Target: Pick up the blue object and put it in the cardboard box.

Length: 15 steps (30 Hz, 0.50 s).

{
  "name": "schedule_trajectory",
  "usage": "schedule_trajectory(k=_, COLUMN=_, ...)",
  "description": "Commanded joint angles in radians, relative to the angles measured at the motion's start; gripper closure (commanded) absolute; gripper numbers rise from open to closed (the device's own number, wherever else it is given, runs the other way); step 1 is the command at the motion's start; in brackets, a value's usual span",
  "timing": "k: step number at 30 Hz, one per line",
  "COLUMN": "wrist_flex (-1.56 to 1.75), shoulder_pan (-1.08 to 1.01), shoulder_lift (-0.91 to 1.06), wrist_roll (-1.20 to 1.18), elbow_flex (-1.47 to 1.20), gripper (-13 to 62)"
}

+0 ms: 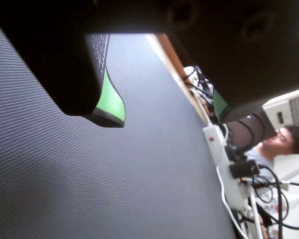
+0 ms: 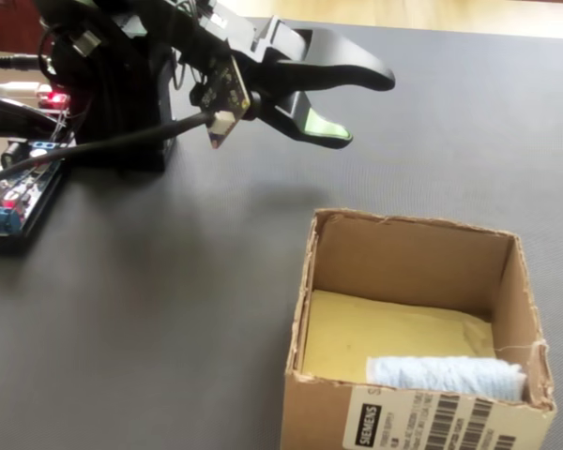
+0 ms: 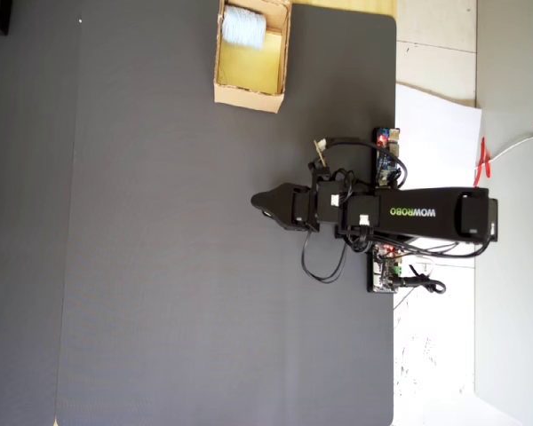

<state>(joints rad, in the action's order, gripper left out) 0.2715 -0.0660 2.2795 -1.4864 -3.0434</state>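
The blue object (image 2: 446, 377) is a pale blue ribbed lump lying inside the cardboard box (image 2: 403, 258), against its near wall on the yellowish floor. From overhead the blue object (image 3: 244, 26) sits at the far end of the cardboard box (image 3: 246, 96), at the top of the mat. My gripper (image 2: 366, 110) hovers open above the mat, close to the arm's base and well apart from the box. In the wrist view my gripper (image 1: 168, 118) has its green-padded jaws wide apart, with only bare mat between them. Overhead, my gripper (image 3: 259, 203) points left.
A dark grey mat (image 3: 160, 266) covers the table. Circuit boards with red lights (image 2: 9, 202) and cables lie beside the arm's base (image 2: 113, 103). Past the mat's wooden edge (image 1: 177, 69), the wrist view shows a power strip (image 1: 217, 144), cables and a person (image 1: 284, 142).
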Motion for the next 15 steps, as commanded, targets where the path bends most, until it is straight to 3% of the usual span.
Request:
schedule_trajectory(k=1, wrist_flex=0.094, shoulder_pan=0.0, shoulder_lift=0.091, wrist_roll=-0.015, elbow_flex=-0.011, gripper=14.0)
schedule_trajectory(k=15, wrist_flex=-0.249, shoulder_pan=-0.012, shoulder_lift=0.087, wrist_roll=-0.02, elbow_flex=-0.075, gripper=13.7)
